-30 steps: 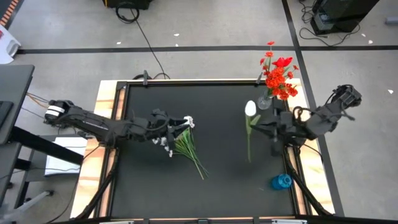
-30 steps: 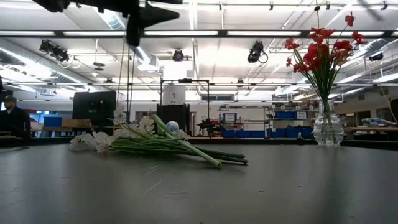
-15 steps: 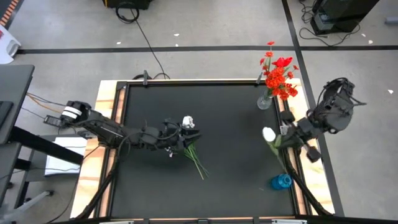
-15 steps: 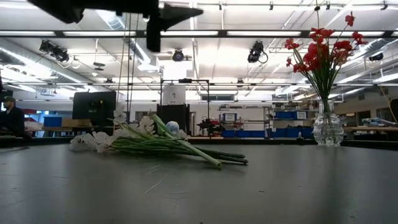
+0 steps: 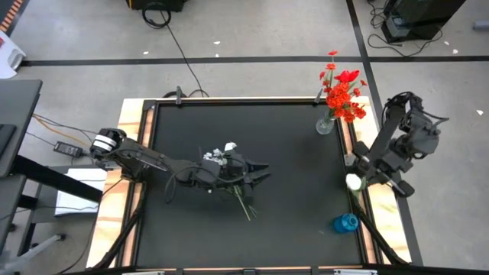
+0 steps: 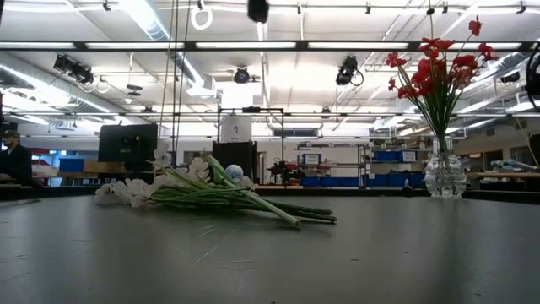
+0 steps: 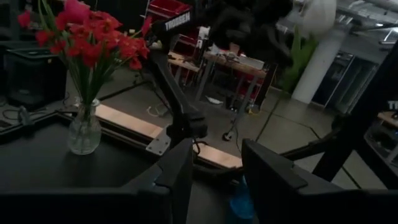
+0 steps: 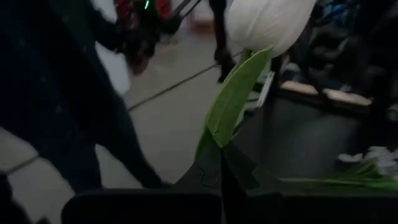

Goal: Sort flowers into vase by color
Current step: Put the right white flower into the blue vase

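Note:
A clear glass vase [image 5: 325,124] [image 6: 444,173] at the table's far right corner holds the red flowers [image 5: 342,93] [image 7: 93,37]. A bunch of white and pale flowers [image 5: 243,200] [image 6: 211,190] lies flat at the table's middle. My left gripper [image 5: 260,169] [image 7: 214,171] hovers open just right of that bunch's blooms [image 5: 221,155], touching nothing. My right gripper [image 5: 357,174] [image 8: 221,171], over the table's right edge, is shut on a white tulip [image 5: 353,182] [image 8: 267,22], which the left wrist view also shows [image 7: 314,15]. My right gripper pinches the white tulip's green stem [image 8: 219,155] between its two fingers, just below the base of its long leaf [image 8: 235,99]. The tulip is lifted clear of the table. Its bloom stands out well beyond the fingertips, and the stem's lower end sticks out below the gripper.
A small blue vase [image 5: 345,223] [image 7: 239,199] stands near the table's near right corner, just below my right gripper in the high view. A wooden frame [image 5: 131,130] borders the black tabletop. A person [image 6: 15,160] stands far off in the room.
My right gripper has carried the white tulip from beside the glass vase toward the table's right and near edges, turning so the bloom faces up. My left gripper has moved rightward over the white bunch and risen. The bunch has stayed put.

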`<state>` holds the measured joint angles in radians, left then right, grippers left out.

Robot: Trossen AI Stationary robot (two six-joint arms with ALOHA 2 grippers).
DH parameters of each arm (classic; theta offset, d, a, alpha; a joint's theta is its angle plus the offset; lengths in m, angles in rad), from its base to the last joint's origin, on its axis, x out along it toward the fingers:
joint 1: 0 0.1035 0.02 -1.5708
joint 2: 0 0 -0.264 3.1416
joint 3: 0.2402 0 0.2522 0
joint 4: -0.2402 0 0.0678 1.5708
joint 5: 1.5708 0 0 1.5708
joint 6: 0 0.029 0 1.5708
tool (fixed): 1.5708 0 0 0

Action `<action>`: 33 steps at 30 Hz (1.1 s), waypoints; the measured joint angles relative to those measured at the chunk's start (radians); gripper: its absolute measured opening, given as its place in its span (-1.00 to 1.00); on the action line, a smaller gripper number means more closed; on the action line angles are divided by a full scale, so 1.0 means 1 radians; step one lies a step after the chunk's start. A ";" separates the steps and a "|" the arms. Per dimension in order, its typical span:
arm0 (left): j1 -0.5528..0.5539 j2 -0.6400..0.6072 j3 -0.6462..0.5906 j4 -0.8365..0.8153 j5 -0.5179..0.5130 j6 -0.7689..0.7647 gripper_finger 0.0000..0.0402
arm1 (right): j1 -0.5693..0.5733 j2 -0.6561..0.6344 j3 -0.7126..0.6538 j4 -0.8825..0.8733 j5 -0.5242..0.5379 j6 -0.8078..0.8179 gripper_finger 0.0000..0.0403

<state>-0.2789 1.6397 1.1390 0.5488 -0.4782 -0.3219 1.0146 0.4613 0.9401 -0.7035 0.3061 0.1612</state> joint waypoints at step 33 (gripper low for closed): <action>0.001 0.017 0.060 0.009 0.000 -0.113 -0.28 | 0.183 -0.167 -0.293 0.408 0.045 -0.305 -1.00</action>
<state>-0.2779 1.6562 1.1992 0.5575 -0.4783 -0.4348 1.1973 0.2943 0.6476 -0.2951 0.3509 -0.1441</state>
